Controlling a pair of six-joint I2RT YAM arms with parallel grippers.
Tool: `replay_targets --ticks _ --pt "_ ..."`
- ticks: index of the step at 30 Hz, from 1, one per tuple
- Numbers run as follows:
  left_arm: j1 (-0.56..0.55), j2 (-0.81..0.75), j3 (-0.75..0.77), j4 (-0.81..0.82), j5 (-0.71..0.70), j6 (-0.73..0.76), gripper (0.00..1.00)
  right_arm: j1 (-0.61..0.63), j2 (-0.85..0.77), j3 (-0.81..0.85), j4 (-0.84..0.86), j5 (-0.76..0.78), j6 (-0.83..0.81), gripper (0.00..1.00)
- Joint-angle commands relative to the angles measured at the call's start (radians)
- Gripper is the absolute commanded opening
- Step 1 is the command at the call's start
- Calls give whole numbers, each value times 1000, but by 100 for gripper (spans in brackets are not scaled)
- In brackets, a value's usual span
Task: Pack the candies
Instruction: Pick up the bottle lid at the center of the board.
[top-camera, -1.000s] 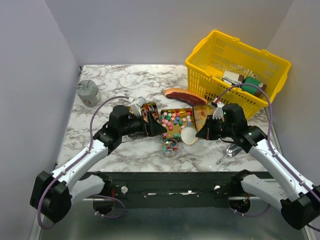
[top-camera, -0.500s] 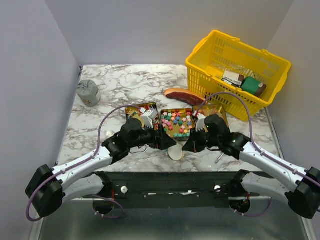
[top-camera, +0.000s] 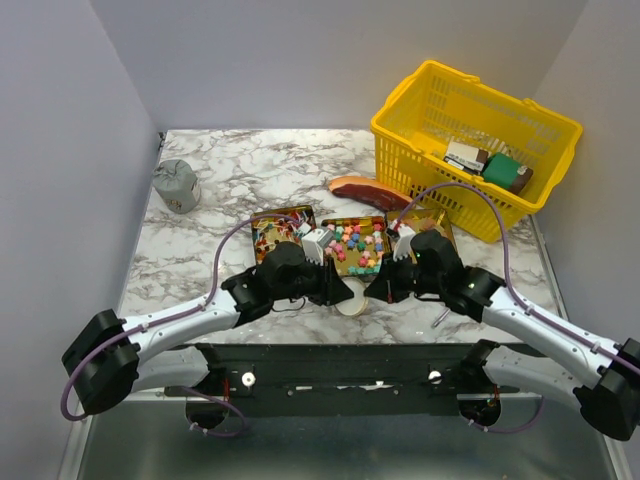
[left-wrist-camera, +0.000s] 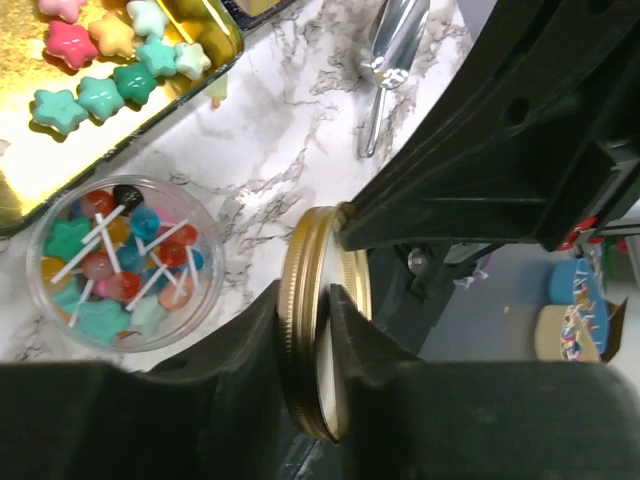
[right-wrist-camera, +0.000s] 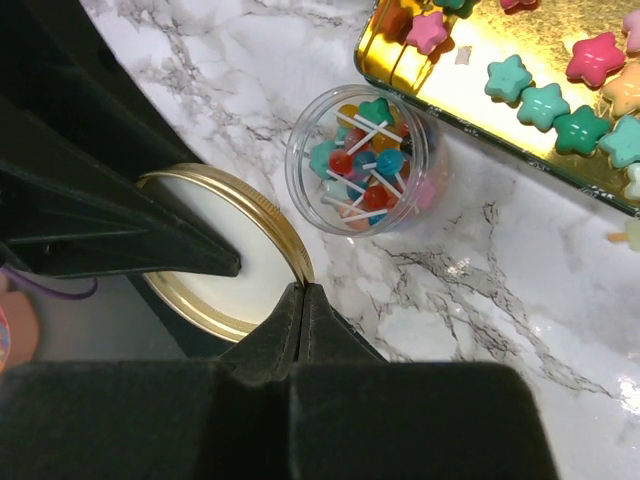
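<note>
A gold lid (top-camera: 350, 303) with a white inner face hangs near the table's front edge between both arms. My left gripper (left-wrist-camera: 308, 300) is shut across the lid (left-wrist-camera: 318, 330), one finger on each face. My right gripper (right-wrist-camera: 302, 290) is shut on the rim of the lid (right-wrist-camera: 225, 255). A small clear jar (left-wrist-camera: 125, 262) of candies stands open on the marble, also seen as the jar (right-wrist-camera: 365, 160) in the right wrist view. Pastel star candies (top-camera: 352, 243) lie in a gold tray (left-wrist-camera: 20, 200). More candies fill a tray (top-camera: 280, 222) to its left.
A yellow basket (top-camera: 470, 120) with boxed packets stands at the back right. A reddish-brown slab (top-camera: 368, 190) lies beside it. A grey pouch (top-camera: 175, 185) sits at the far left. A metal scoop (left-wrist-camera: 385, 70) lies right of the trays.
Both arms drew in toward the front middle. The right gripper carried the lid from beside the jar toward the front edge, and the left gripper closed onto it.
</note>
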Motion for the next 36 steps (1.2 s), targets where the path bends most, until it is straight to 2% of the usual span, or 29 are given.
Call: replay_targets --ticks 1,2,3,4,6,7,9,13,17,18,19,22,25,30,36 --pt "-8 11 44 -41 -29 80 24 6 -20 13 17 51 5 1" --pt "-8 11 53 -46 -34 94 16 6 -21 14 13 58 6 4" --pt "-10 11 58 -52 -39 108 14 6 -24 16 8 68 12 10" --pt "-14 10 63 -59 -55 145 11 6 -42 14 2 78 34 22" --pt "-22 -4 84 -105 -94 185 8 6 -78 11 -13 118 59 37" --pt "-29 -13 90 -115 -115 208 8 6 -131 3 -15 132 85 51" --pt "-59 -38 113 -164 -193 280 8 6 -190 -7 -21 195 122 52" --pt "-128 -73 152 -199 -357 412 8 4 -248 40 -53 270 229 48" --pt "-197 -98 173 -167 -540 551 8 3 -121 263 -172 272 306 48" --pt "-221 -108 169 -144 -622 577 8 4 -56 311 -197 276 321 48" --pt "-235 -116 161 -121 -667 638 8 4 -28 351 -248 282 359 54" --pt "-273 -148 106 43 -804 790 9 4 26 439 -257 295 419 63" --pt "-283 -142 92 155 -873 884 9 4 43 469 -207 270 449 69" --pt "-321 -103 83 318 -953 1114 1 4 123 563 -254 229 495 66" --pt "-352 -70 75 407 -994 1197 0 3 200 629 -279 201 539 65"
